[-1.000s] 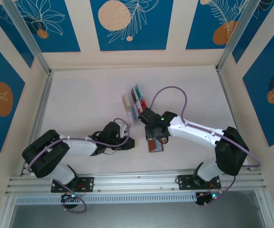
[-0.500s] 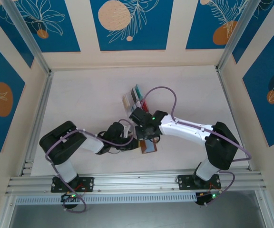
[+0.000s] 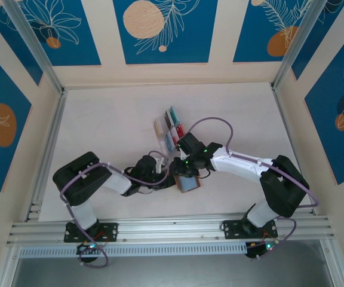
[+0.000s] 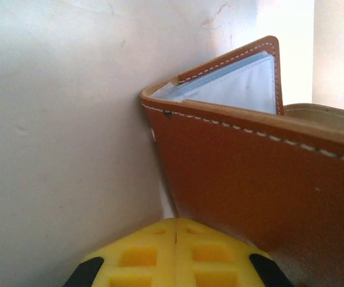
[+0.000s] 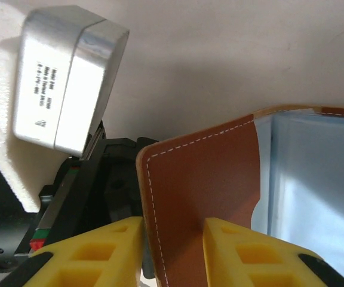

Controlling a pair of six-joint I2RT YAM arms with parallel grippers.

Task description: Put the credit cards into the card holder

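Card holder (image 3: 189, 183) (image 4: 267, 179) (image 5: 202, 179): brown leather, on the near middle of the table (image 3: 112, 119), between the two grippers; covers parted in a V, clear pockets showing inside.
Left gripper (image 3: 167, 179) (image 4: 175, 224): jaws together, nothing between them; tips just at the holder's left outer cover.
Right gripper (image 3: 187, 173) (image 5: 172, 224): jaws apart, astride one stitched cover of the holder, not clamped on it.
Credit cards (image 3: 172, 127): standing in a row, just beyond the right gripper, apart from the holder.
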